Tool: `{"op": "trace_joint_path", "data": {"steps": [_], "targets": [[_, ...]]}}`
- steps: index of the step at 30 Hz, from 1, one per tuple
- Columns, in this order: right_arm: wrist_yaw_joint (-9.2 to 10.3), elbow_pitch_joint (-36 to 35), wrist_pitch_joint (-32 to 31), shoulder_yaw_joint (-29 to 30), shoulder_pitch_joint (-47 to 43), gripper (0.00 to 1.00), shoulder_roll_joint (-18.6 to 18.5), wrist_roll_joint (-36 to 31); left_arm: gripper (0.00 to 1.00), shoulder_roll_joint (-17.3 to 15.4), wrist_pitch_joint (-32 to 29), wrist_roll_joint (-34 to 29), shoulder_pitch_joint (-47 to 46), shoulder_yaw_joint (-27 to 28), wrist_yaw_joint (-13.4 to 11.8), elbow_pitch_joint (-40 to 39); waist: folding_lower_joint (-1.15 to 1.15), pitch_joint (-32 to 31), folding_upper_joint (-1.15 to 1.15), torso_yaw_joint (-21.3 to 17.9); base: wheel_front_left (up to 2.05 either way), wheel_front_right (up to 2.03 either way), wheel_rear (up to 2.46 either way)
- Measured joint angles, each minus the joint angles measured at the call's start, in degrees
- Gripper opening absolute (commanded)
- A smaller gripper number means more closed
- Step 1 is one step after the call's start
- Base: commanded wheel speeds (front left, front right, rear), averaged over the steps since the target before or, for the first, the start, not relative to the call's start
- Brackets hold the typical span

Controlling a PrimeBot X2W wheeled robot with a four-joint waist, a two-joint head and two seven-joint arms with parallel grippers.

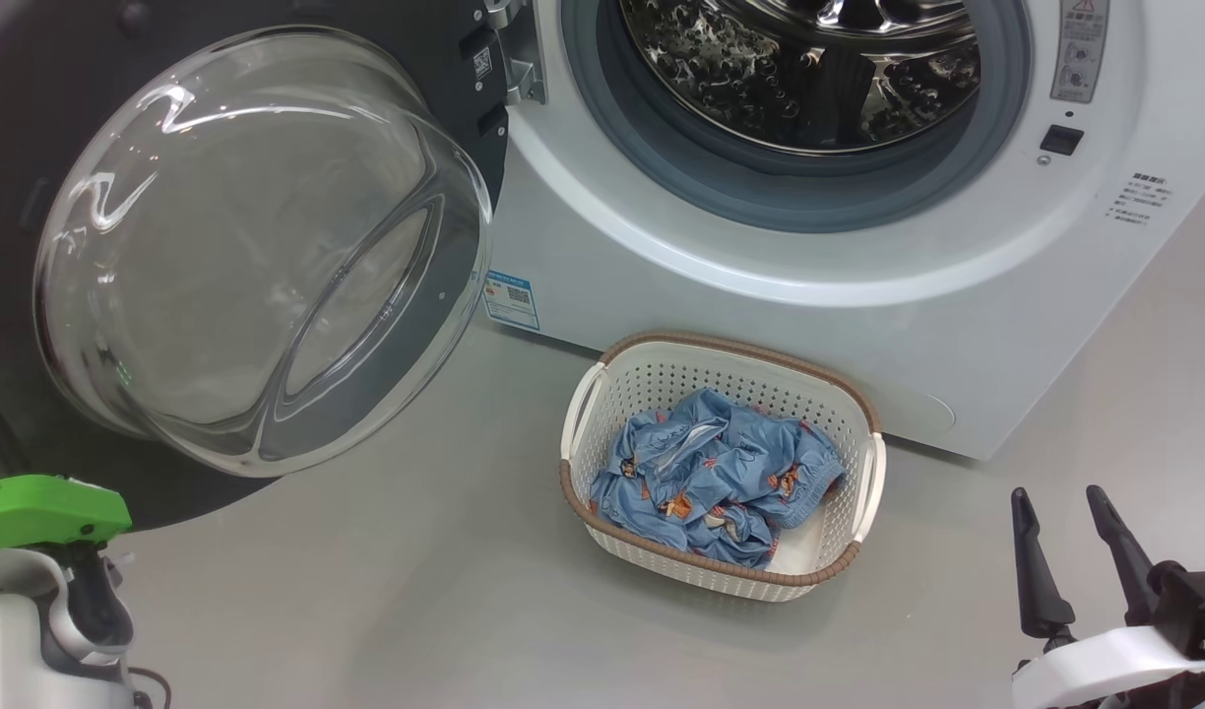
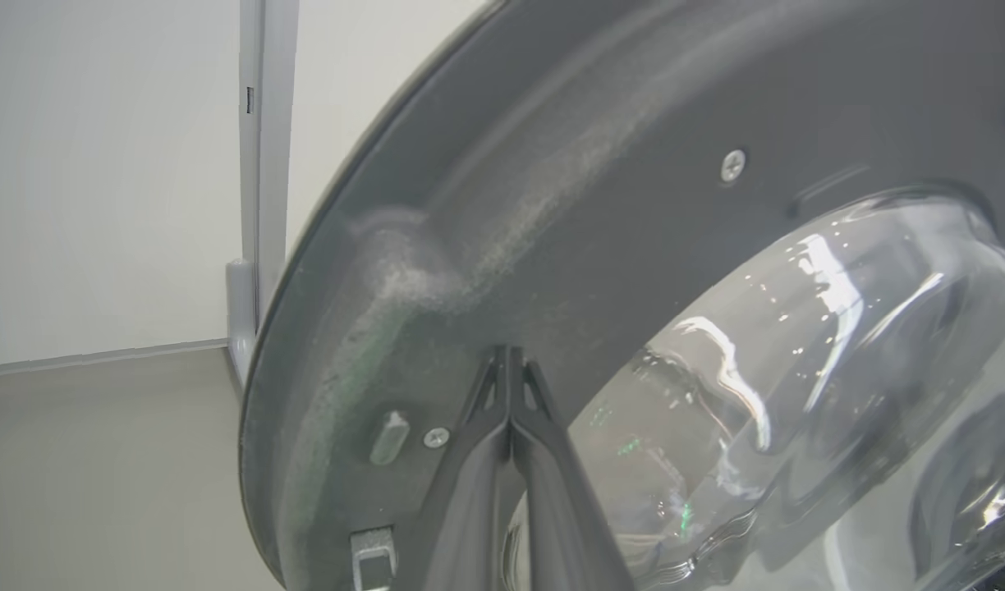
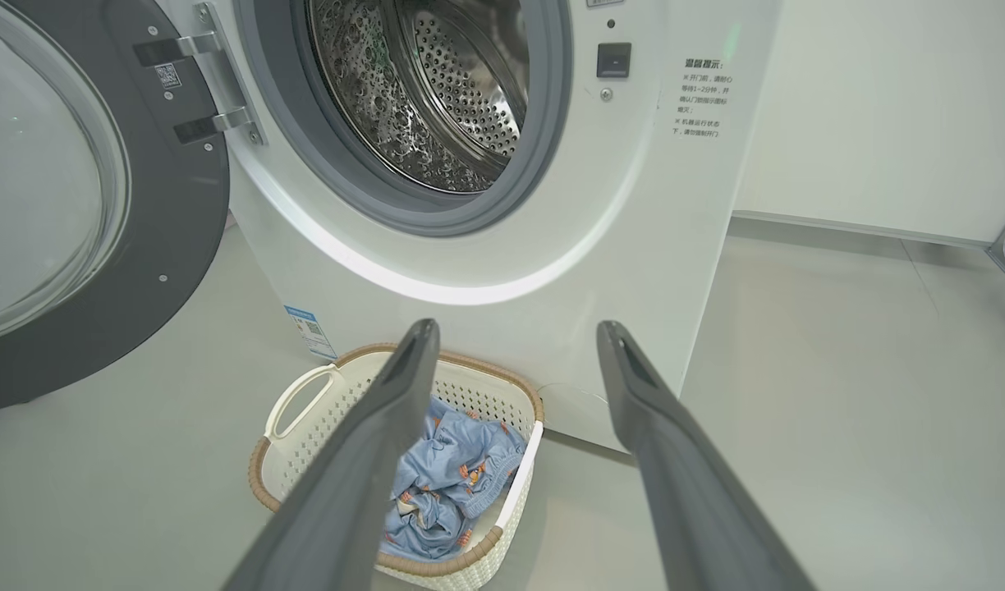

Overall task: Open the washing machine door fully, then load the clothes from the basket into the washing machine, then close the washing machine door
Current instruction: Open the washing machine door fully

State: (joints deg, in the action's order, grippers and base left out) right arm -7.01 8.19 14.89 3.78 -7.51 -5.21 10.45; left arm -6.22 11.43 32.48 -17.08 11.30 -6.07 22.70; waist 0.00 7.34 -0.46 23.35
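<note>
Pressing shut left gripper (image 2: 511, 361) against washing machine door (image 1: 258, 246), probably swinging it clear; right gripper (image 1: 1055, 497) wide, empty, aimed toward machine's front, right of basket (image 1: 721, 345).

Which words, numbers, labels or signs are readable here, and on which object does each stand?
"温馨提示:" heads the printed notice on the big white front-loading washing machine, right of its drum opening.
The notice's smaller lines: too small to read surely.
Blue sticker at the machine's lower corner: square code, text too small.
Grey warning label beside the opening: too small to read.
Small code sticker on the round black-rimmed glass door: no legible words.
</note>
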Motion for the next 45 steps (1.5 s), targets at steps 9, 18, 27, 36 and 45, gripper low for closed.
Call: {"op": "trace_joint_path", "data": {"steps": [9,18,27,36,45], "targets": [[0.0,0.35,0.0,0.77,0.02,1.0,0.73,0.3,0.0,2.3,1.8,2.26,0.86,0.3,2.15,-6.46,0.0,-0.45,0.0,-0.5,0.0,0.0,0.0],[0.0,0.67,0.0,-0.83,0.36,1.0,1.2,0.3,1.0,2.12,2.53,1.04,4.53,0.38,3.48,-15.83,0.0,-1.84,0.0,-1.58,0.0,0.0,0.0],[0.0,0.23,0.0,-2.76,1.25,1.0,1.47,0.27,1.0,2.08,2.81,-0.94,8.99,-3.05,5.91,-21.73,0.0,-2.81,0.0,-4.59,0.0,0.0,0.0],[0.0,-1.07,0.0,-4.85,1.75,1.0,1.76,-0.09,1.0,2.14,2.18,-2.08,15.84,-9.68,10.06,-23.29,0.0,-3.87,0.0,-10.83,0.0,0.0,0.0],[0.0,-1.67,0.0,-5.69,1.74,1.0,1.91,-0.42,1.0,1.46,2.21,-4.34,22.49,-9.61,10.07,-22.35,0.0,-4.81,0.0,-17.67,0.0,0.0,0.0]]}}
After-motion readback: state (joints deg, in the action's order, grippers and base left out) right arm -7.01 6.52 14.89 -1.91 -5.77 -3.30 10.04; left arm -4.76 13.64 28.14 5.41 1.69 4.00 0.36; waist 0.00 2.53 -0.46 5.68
